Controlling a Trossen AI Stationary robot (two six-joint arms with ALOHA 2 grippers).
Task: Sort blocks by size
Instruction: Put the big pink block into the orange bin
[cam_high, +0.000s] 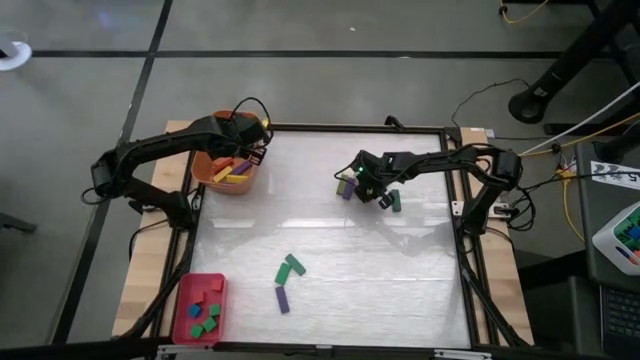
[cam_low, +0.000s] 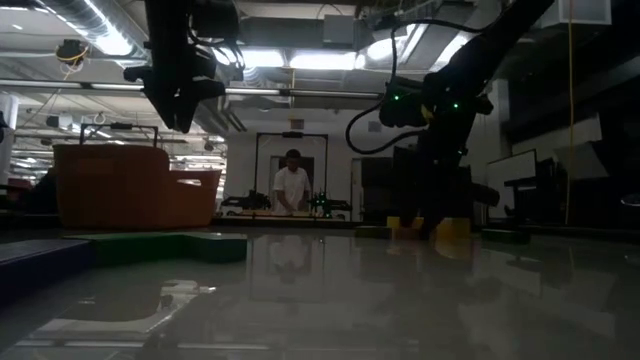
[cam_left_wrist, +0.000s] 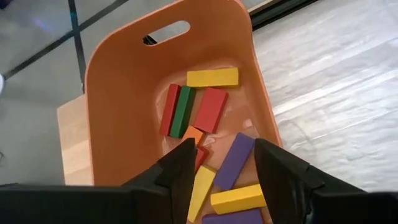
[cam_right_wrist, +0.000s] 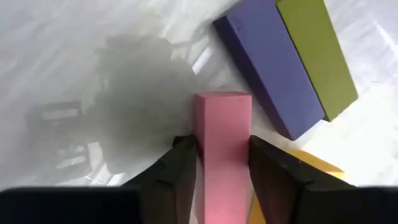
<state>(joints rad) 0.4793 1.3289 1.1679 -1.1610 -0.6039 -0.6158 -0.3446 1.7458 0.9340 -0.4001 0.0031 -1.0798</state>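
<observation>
My left gripper (cam_high: 243, 148) hangs open and empty over the orange tub (cam_high: 203, 170). The tub holds several long bars (cam_left_wrist: 205, 109) in red, green, yellow, purple and orange. My right gripper (cam_high: 367, 188) is at the table's far middle, shut on a pink bar (cam_right_wrist: 222, 124). Beside it a purple bar (cam_right_wrist: 270, 68) and an olive bar (cam_right_wrist: 317, 56) lie flat side by side, and a yellow block (cam_right_wrist: 314, 165) lies under the gripper. A green bar (cam_high: 396, 202) lies to its right. Two green blocks (cam_high: 290, 267) and a purple bar (cam_high: 282, 298) lie near the front. My right gripper pinches the pink bar by its two long sides (cam_right_wrist: 211, 152) between its two fingers (cam_right_wrist: 183, 162). The fingers come from above and lie along the bar, whose free end (cam_right_wrist: 222, 98) sticks out past the fingertips. Whether that end touches the table I cannot tell.
A flat red tray (cam_high: 186, 300) at the front left corner holds several small blue and green cubes. Black frame rails run along the table's edges. The middle of the white table is bare. A person stands far behind the table in the low view (cam_low: 292, 185).
</observation>
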